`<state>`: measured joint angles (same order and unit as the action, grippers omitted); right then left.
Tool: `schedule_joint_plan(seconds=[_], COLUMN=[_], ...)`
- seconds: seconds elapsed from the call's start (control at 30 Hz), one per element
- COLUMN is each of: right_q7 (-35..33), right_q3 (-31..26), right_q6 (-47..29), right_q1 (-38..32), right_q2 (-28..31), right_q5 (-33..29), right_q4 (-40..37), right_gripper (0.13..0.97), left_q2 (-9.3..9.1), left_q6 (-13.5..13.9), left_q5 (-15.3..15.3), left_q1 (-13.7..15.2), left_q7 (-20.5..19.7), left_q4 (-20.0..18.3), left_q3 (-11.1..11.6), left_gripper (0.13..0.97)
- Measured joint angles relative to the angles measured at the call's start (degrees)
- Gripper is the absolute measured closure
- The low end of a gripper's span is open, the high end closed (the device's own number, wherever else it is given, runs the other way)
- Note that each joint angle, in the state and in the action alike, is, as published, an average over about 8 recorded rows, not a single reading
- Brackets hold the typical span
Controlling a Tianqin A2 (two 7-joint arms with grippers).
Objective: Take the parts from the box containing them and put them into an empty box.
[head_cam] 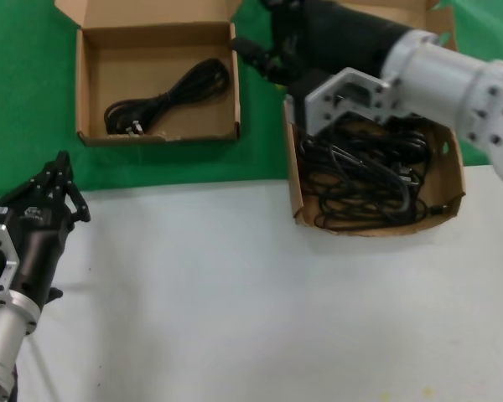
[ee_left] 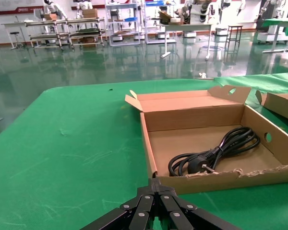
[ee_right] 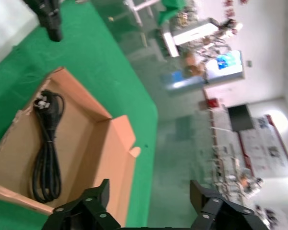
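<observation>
In the shallow cardboard box on the green cloth lies 1 bundled power cord, its long axis running diagonally, plug end toward the box's front-left corner and loop end toward the back right. The other cords sit tangled in the box with the holed lid, straddling the cloth's edge and the white counter; their directions are hard to sort out. The right arm reaches over that box, hiding its back part. The right claw has its fingers spread, empty, facing the shallow box. The left claw rests low at the counter's left, fingers pressed together.
</observation>
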<state>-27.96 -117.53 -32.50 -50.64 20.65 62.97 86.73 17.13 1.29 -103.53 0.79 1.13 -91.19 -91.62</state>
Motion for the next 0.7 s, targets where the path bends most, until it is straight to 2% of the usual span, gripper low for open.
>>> schedule_joint_plan(seconds=[0.1, 0.3, 0.37, 0.7], right_q7=[1.96, 3.71, 3.92, 5.11], right_q3=[2.41, 6.08, 6.69, 7.93], right_q6=[1.01, 4.07, 4.68, 6.31], right_q1=[3.65, 10.26, 11.44, 13.90], right_q2=[2.17, 5.09, 5.55, 5.43], right_q5=[-0.11, 1.02, 1.27, 3.14], right_q4=[5.26, 11.70, 12.55, 12.71], right_gripper=[0.561, 0.409, 0.358, 0.218], left_q2=[0.00, 0.00, 0.00, 0.00], left_q6=[0.00, 0.00, 0.00, -0.06], left_q5=[0.00, 0.00, 0.00, 0.02], left_q1=[0.00, 0.00, 0.00, -0.03], left_q7=[0.00, 0.00, 0.00, -0.03], left_q4=[0.00, 0.00, 0.00, -0.02], left_q3=[0.00, 0.00, 0.00, 0.00], left_gripper=[0.952, 0.952, 0.952, 0.916])
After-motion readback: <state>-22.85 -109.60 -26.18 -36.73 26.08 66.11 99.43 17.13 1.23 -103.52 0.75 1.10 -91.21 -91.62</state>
